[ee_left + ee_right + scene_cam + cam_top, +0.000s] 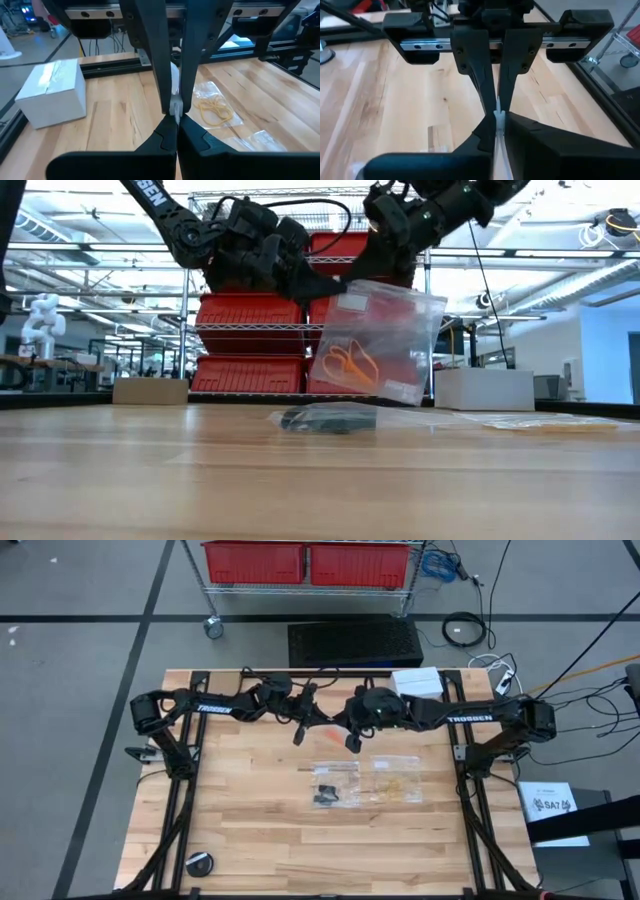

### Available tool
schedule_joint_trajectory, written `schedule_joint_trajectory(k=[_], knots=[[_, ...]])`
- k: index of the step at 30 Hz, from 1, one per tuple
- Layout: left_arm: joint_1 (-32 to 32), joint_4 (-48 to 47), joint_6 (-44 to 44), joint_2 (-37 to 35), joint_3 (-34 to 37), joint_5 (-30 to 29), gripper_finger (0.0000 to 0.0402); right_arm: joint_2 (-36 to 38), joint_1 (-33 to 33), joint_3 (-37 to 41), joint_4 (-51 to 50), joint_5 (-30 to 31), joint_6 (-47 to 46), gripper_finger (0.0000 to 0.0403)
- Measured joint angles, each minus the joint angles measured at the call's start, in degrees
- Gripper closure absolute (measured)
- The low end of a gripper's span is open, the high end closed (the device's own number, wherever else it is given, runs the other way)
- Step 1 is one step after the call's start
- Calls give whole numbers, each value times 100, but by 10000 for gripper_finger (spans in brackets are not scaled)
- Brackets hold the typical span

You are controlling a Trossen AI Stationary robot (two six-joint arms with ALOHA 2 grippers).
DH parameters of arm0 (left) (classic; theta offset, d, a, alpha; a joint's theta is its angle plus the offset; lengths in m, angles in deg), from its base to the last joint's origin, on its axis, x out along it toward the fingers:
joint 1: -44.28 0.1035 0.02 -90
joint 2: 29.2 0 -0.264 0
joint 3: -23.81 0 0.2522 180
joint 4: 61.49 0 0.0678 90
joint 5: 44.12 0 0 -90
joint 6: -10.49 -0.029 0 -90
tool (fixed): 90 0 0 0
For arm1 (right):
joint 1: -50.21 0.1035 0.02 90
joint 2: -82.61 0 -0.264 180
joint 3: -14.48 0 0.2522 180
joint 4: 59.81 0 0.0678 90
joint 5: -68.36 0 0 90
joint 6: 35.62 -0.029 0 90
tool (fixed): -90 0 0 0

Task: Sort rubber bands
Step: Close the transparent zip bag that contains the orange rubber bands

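I have the left tool (315, 283) and the right tool (372, 268) both clamped on the top edge of a clear plastic bag (385, 340), hanging above the bench (260, 810) near its far edge. Thin orange rubber bands (350, 365) sit inside; black ones (327, 793) and pale yellow-tan ones (397, 783) lie bagged mid-bench.

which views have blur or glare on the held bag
Low view: ceiling lights glare behind, yet the clear bag and its orange rubber bands read sharp; near table soft. Left wrist view: own tool sharp; right wrist view likewise.
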Motion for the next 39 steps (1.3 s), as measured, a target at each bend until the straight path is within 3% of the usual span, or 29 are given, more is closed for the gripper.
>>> schedule_joint_trajectory(k=[21, 39], knots=[[212, 49, 44, -96, -3, -24, 401, -2, 17, -762, -2705, 276, -209, 400], [280, -151, 42, -195, -1, -44, 401, 93, 55, -946, -4013, 741, -500, 401]])
